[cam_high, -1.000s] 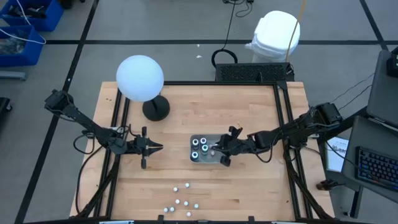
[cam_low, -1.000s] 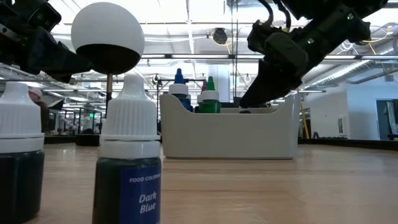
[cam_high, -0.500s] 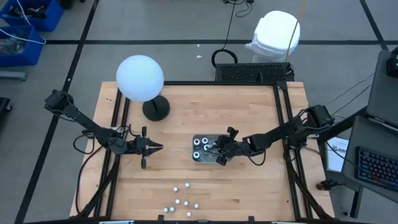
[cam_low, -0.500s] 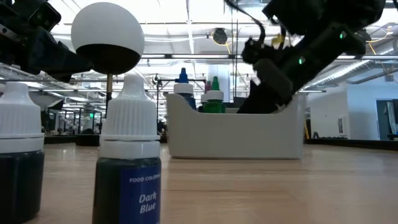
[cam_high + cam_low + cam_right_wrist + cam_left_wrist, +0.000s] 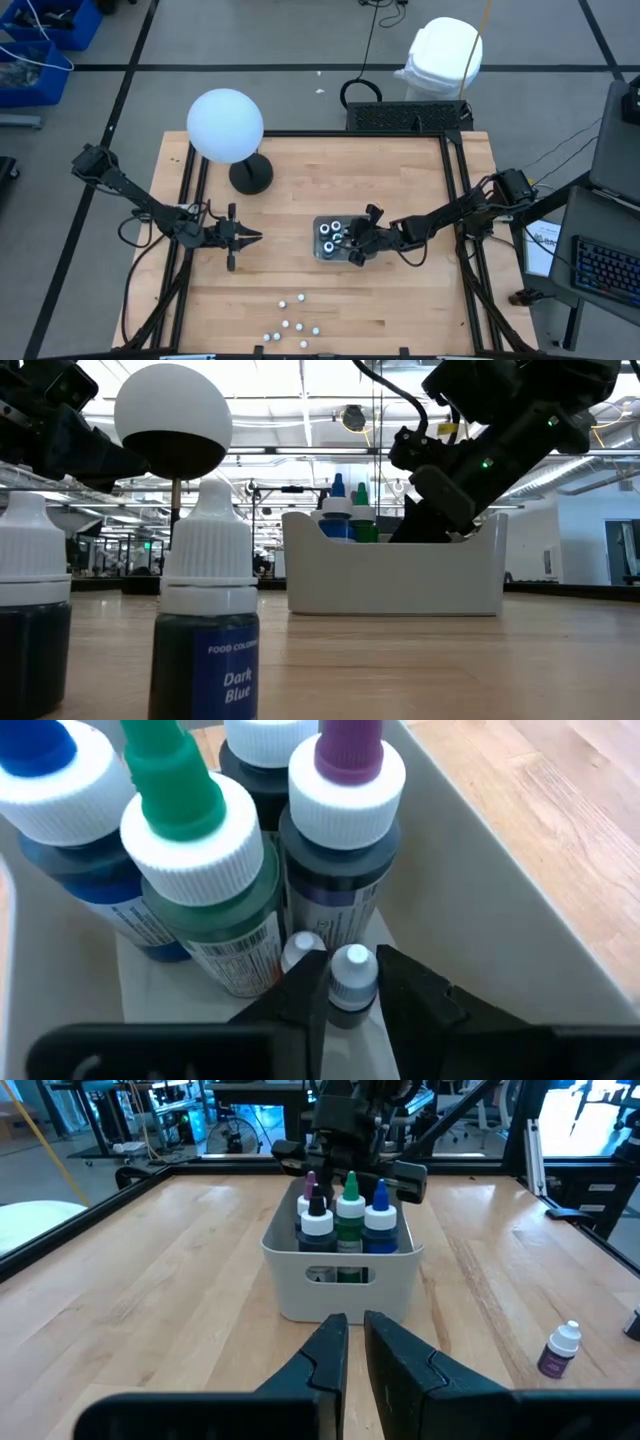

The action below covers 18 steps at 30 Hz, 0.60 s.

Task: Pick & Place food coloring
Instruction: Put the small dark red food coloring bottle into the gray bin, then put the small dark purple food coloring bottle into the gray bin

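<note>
At the left of the high view the left gripper (image 5: 250, 237) hovers over bare table (image 5: 400, 300) with fingers nearly together, holding nothing; a white globe lamp (image 5: 226, 125) stands above it. Loose small bottles (image 5: 292, 325) sit at lower centre, too tiny to read. Right of centre, the right gripper (image 5: 347, 240) dips into the tray (image 5: 322, 252), covering part of it; its fingers (image 5: 305, 982) narrowly bracket a small white-capped bottle (image 5: 350, 978) beside four bigger bottles (image 5: 200, 870), though contact is unclear.

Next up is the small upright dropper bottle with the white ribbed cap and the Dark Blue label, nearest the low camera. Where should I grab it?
Take the Dark Blue bottle by its ribbed white cap, coming straight down. It stands upright, and the cap's ridges should give grip. Likely keep the fingers off the side where another white-capped bottle stands close.
</note>
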Motion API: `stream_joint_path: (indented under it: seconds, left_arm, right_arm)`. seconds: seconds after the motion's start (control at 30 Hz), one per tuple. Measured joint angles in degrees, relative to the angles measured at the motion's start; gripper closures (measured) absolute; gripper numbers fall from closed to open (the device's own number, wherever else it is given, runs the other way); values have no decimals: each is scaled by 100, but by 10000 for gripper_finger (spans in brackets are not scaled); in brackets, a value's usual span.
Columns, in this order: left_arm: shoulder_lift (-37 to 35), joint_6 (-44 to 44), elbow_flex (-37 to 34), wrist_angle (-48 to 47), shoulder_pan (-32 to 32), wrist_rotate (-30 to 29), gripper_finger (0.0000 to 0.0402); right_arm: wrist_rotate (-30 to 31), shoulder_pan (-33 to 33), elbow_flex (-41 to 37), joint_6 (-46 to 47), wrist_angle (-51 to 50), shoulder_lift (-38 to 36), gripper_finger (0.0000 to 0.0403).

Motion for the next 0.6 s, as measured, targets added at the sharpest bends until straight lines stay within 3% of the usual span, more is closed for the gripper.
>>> stream_joint_path:
  seconds: [0.33, 0.6]
  left_arm:
    - [1, -37, 0, -2, 0, 2, 355]
    - [1, -42, 0, -30, 2, 4, 355]
  right_arm:
    - [2, 0, 0, -224, -51, -68, 277]
    - [176, 53, 171, -658, -1010, -1285, 285]
